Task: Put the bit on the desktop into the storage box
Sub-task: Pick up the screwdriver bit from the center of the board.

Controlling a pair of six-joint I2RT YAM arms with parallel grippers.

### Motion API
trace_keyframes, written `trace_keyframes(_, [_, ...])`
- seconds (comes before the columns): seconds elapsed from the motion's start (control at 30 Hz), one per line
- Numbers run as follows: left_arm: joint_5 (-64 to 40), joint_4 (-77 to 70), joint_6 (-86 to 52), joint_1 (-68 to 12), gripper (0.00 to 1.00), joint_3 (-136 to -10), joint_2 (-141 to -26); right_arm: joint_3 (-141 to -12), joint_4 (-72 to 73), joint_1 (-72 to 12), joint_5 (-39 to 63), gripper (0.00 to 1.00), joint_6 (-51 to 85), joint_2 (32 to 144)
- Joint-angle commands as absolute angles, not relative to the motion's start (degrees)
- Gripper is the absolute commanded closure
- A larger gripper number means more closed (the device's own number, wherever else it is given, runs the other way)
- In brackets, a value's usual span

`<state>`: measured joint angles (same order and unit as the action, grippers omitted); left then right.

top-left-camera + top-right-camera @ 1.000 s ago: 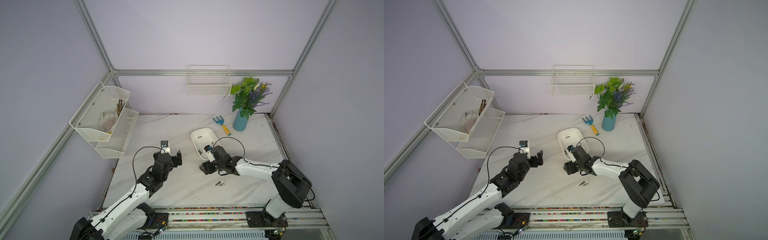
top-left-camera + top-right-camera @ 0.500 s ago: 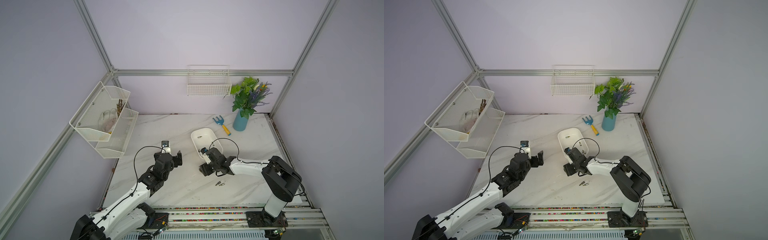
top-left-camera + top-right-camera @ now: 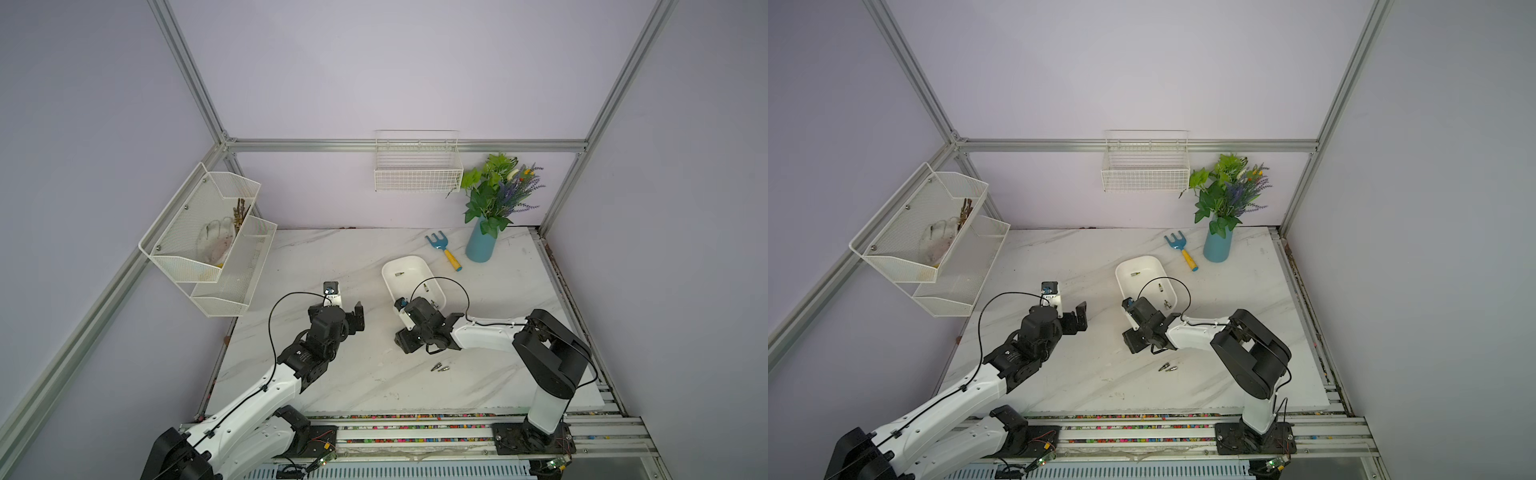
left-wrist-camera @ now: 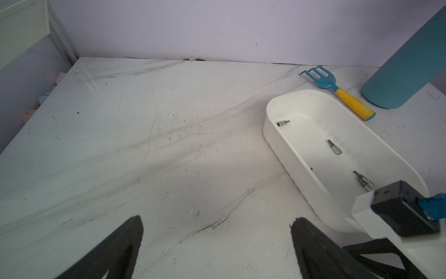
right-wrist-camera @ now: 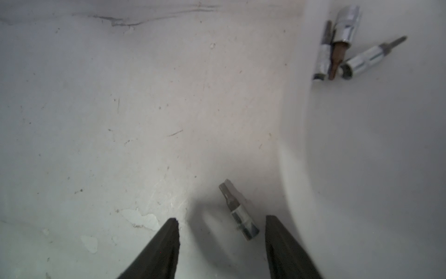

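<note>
Straddling bit (image 5: 239,212), R tool (image 5: 222,219) part-open, fingers (image 5: 159,248) clear of it.

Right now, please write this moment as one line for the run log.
right gripper: open, straddling bit on desktop beside storage box | left gripper: open, empty | two bits: loose on desktop

A robot lab cell; aluminium frame (image 3: 311,145), bare lilac walls (image 3: 374,75), marble-look tabletop (image 3: 332,270) beside a mounting rail (image 3: 415,432).

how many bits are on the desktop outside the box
3. Two bits lie together near the right arm; one bit sits between the fingers of the right end effector, beside the storage box. The arms may hide others.
</note>
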<state>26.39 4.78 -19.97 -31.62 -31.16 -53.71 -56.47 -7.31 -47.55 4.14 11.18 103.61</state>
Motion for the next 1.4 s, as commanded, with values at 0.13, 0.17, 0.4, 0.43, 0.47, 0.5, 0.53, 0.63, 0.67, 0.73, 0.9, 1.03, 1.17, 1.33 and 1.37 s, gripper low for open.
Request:
trace_keyframes(0.13, [26.67, 3.01, -19.51, -31.38, 0.00, -32.34, -53.85, -57.77, -8.61, -49.00, 3.78, 0.54, 10.55, 104.42])
trace_keyframes(0.17, [26.73, 2.97, -19.49, -31.35, 0.00, -32.30, -53.79, -57.66, -8.66, -49.04, 3.50, 0.56, 10.67, 104.33])
trace_keyframes(0.4, [26.63, 2.91, -19.57, -31.33, 0.00, -32.26, -53.78, -57.98, -10.27, -49.30, -0.08, 0.60, 11.15, 104.57])
trace_keyframes(0.43, [26.64, 2.89, -19.52, -31.38, 0.00, -32.26, -53.87, -58.17, -10.29, -49.39, -0.22, 0.60, 11.37, 104.75])
trace_keyframes(0.47, [26.63, 2.85, -19.52, -31.38, 0.00, -32.27, -53.88, -58.42, -10.34, -49.56, -0.47, 0.60, 11.74, 105.00])
trace_keyframes(0.5, [26.63, 2.86, -19.52, -31.38, 0.00, -32.25, -53.88, -58.77, -10.58, -49.81, -0.61, 0.60, 12.01, 105.34])
trace_keyframes(0.53, [26.63, 2.86, -19.52, -31.38, 0.00, -32.27, -53.88, -59.20, -10.86, -50.00, -0.62, 0.60, 12.21, 105.63])
trace_keyframes(0.63, [26.72, 2.89, -19.55, -31.33, 0.00, -32.26, -53.93, -60.39, -11.76, -51.09, -1.19, 0.60, 12.30, 106.25])
trace_keyframes(0.67, [26.76, 2.88, -19.56, -31.33, 0.00, -32.26, -53.95, -60.62, -11.95, -51.32, -1.46, 0.60, 12.39, 106.35])
trace_keyframes(0.73, [26.72, 2.89, -19.56, -31.31, 0.00, -32.26, -53.88, -60.81, -12.04, -51.57, -1.58, 0.60, 12.48, 106.37])
trace_keyframes(0.9, [26.62, 2.83, -19.51, -31.35, 0.00, -32.26, -53.88, -61.51, -12.56, -51.77, -2.07, 0.63, 11.96, 106.78])
trace_keyframes(1.03, [26.71, 3.02, -19.52, -31.37, 0.00, -32.26, -53.62, -61.87, -12.93, -51.84, -2.16, 0.67, 11.79, 107.38])
trace_keyframes(1.17, [26.73, 2.99, -19.52, -31.37, 0.00, -32.26, -53.61, -62.33, -13.50, -52.03, -2.48, 0.74, 11.62, 107.88])
trace_keyframes(1.33, [26.76, 2.99, -19.51, -31.37, 0.00, -32.21, -53.54, -62.84, -14.82, -52.29, -3.33, 0.81, 11.43, 108.12])
trace_keyframes(1.37, [26.72, 2.98, -19.51, -31.35, 0.00, -32.17, -53.54, -62.76, -14.94, -52.29, -3.47, 0.82, 11.38, 108.15])
